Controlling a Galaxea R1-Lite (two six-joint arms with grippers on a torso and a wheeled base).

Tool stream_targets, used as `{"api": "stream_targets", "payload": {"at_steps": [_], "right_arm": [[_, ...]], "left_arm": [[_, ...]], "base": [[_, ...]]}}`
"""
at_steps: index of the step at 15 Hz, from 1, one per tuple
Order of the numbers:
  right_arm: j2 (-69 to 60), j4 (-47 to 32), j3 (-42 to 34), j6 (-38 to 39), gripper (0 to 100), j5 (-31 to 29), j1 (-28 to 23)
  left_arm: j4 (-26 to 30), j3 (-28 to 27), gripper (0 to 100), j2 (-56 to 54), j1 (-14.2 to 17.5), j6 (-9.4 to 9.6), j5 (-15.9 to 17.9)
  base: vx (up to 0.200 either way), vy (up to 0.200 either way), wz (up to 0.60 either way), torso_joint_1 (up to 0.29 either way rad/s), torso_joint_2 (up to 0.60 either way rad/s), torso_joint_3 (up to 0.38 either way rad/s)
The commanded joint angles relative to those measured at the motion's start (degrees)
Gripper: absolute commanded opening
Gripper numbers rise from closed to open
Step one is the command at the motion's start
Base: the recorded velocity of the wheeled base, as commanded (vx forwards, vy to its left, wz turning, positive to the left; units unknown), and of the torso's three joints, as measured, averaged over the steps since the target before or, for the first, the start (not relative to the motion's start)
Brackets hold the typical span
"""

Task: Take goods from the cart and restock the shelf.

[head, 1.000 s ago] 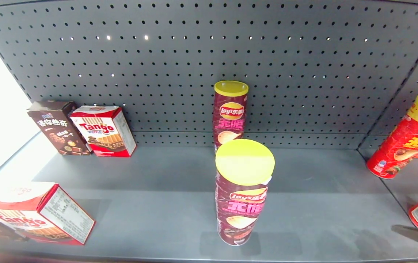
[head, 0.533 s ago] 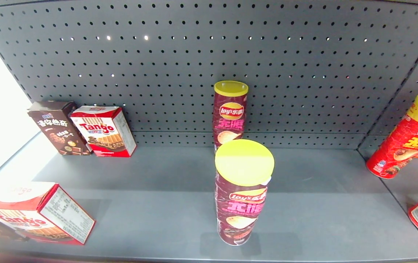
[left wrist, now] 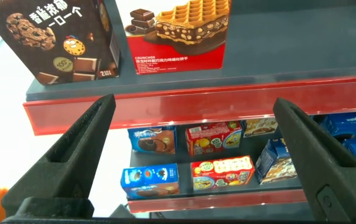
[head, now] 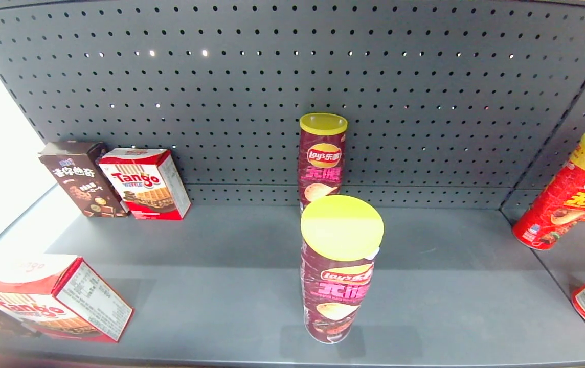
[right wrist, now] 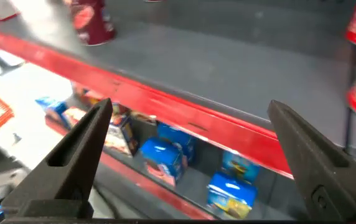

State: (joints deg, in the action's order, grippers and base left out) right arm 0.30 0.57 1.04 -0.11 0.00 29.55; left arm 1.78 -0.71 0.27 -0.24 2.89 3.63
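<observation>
Left pincer point(left wrist: 193, 104) and right pincer point(right wrist: 189, 107) each have jaws spread wide apart.

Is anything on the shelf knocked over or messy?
No, nothing stands out. The front chip can and the rear chip can stand upright, the front wafer box and rear wafer box sit on their bases, and nothing is spilled on the shelf.

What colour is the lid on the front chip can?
Yellow-green; the lid shows best in the head view.
</observation>
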Motion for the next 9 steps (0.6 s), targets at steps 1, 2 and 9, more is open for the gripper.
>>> {"api": "stream_targets", "payload": {"at_steps": [1, 2, 9], "right_arm": [[9.2, 0.1, 0.0, 0.9, 100, 0.1, -14.3], [10.4, 0.1, 0.0, 1.0, 100, 0.2, -17.9], [-0.3, -0.5, -0.9, 1.6, 100, -1.4, -29.6]], "left_arm": [[0.0, 0.0, 100, 0.1, 0.0, -0.08, 0.1], [0.0, 0.0, 100, 0.1, 0.0, -0.08, 0.1], [0.1, 0.0, 100, 0.1, 0.0, -0.25, 0.1]], "base": [[0.0, 0.0, 0.0, 0.0, 0.0, 0.0], [0.0, 0.0, 0.0, 0.0, 0.0, 0.0], [0.0, 0.0, 0.0, 0.0, 0.0, 0.0]]}}
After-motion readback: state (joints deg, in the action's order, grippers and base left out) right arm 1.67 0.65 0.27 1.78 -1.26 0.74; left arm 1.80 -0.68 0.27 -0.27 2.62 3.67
